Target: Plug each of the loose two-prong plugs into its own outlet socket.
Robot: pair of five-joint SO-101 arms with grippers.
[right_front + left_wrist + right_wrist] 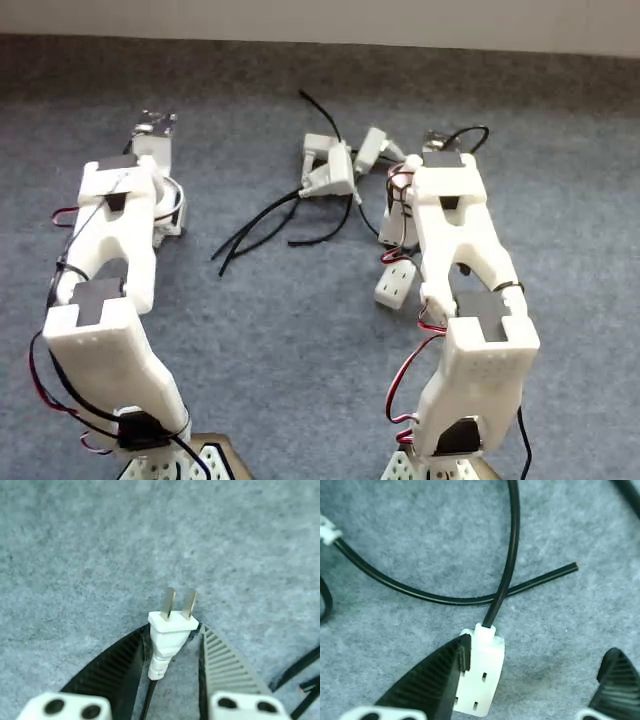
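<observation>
**A:** Since the plug [170, 635] is pinched between the fingers of the left gripper [173, 628], with the prongs poking out past the tips, how should the plugging-in bit be handled?

**B:** The socket [479, 680] probably needs to be sorted first. It's lying flat on the grey table [395, 540] with slots showing on its upper face. The right gripper [540, 647] is spread wide: one finger is touching the socket's side and the other is well apart from it. So nothing is clamped there yet. If the prongs get pushed in like that, the socket will likely just be shoved along.

**A:** So it gets squeezed across the body, then lined up?

**B:** Yeah, that'd be the guess. The slots should be left uncovered. The black cable [507, 555] coming out of the socket's end shouldn't be dragged, or things could get twisted. The plug looks a bit skewed in the grip, so the prong angle should be matched to the slots before any force is applied. Slow push, no wiggling.
</observation>
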